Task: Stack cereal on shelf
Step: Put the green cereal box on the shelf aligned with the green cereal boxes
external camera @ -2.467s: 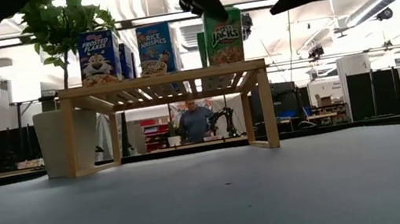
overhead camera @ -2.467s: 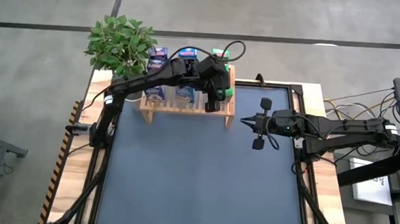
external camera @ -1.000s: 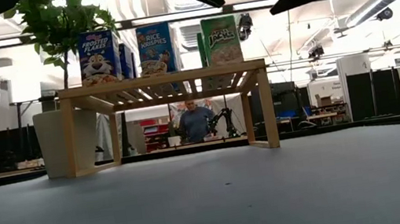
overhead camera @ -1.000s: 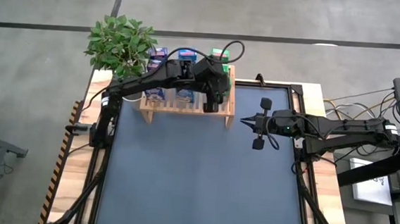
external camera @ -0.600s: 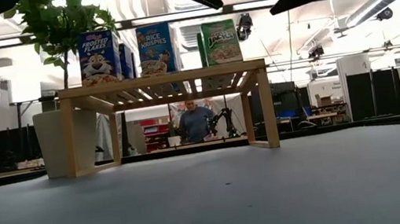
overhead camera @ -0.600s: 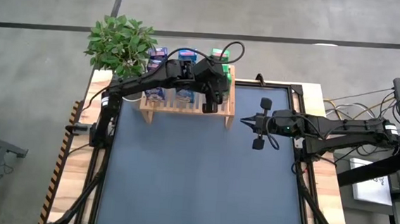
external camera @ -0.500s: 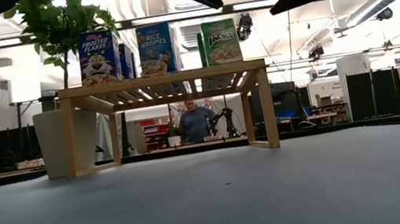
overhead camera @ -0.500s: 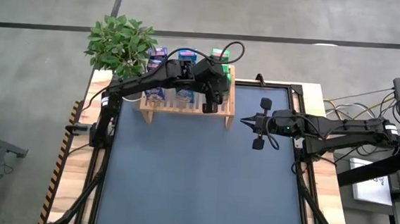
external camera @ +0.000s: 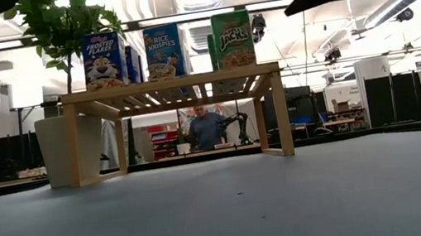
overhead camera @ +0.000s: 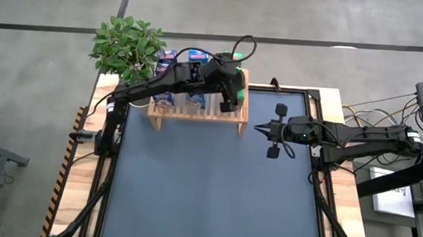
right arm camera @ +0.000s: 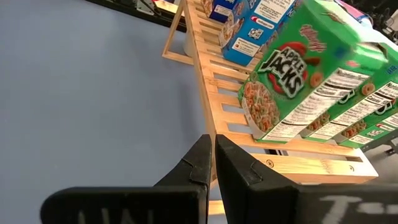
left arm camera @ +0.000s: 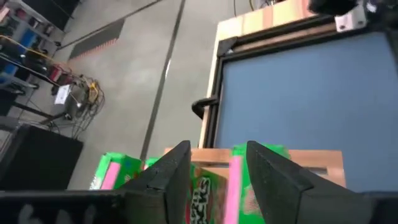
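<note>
Green Apple Jacks cereal [external camera: 233, 39]; upright on shelf [external camera: 170, 83]

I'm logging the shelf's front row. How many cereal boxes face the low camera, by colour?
Blue: 2 (Frosted Flakes box, Rice Krispies box)
Green: 1 (Apple Jacks box)
Total: 3
More boxes stand behind these on the shelf, too hidden to count.

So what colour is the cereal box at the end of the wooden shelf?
Green, with white lettering; the cereal box shows best in the right wrist view.
</note>
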Motion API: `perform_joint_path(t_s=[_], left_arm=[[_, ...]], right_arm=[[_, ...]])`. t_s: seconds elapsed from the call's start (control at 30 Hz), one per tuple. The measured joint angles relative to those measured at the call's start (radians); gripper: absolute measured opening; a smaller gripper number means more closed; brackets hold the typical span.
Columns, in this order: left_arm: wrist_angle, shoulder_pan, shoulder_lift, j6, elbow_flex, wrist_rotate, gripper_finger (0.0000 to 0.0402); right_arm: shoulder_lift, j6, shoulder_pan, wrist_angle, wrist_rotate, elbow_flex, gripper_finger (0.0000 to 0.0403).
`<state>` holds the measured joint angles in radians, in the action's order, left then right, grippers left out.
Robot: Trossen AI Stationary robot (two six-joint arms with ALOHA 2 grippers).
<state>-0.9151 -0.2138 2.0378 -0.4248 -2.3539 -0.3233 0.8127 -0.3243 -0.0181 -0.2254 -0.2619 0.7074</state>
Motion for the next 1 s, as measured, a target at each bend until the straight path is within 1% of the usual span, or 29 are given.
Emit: perform_joint_path(t_s=[0.23, 0.4, 0.73, 0.9, 1.0], left_arm=[[-0.017, 0.000, 0.029, -0.012, 0.000, -0.007, 0.0100], [-0.012, -0.003, 0.028, -0.011, 0.000, -0.011, 0.0081], [-0.051, -0.007, 0.040, 0.002, 0.006, -0.011, 0.0078], [-0.074, -0.007, 0.043, 0.016, 0.006, -0.067, 0.0077], [-0.090, -0.006, 0.041, 0.026, 0.006, -0.073, 0.0077]], right_arm=[[0.000, 0.000, 0.000, -0.004, 0.000, 0.000, 0.0013], [0.000, -0.001, 0.000, -0.005, 0.000, 0.000, 0.0013], [0.000, -0.005, 0.000, -0.004, 0.000, 0.000, 0.0013], [0.000, -0.005, 0.000, -0.004, 0.000, 0.000, 0.0013], [0.000, -0.007, 0.000, -0.004, 0.000, 0.000, 0.0013]])
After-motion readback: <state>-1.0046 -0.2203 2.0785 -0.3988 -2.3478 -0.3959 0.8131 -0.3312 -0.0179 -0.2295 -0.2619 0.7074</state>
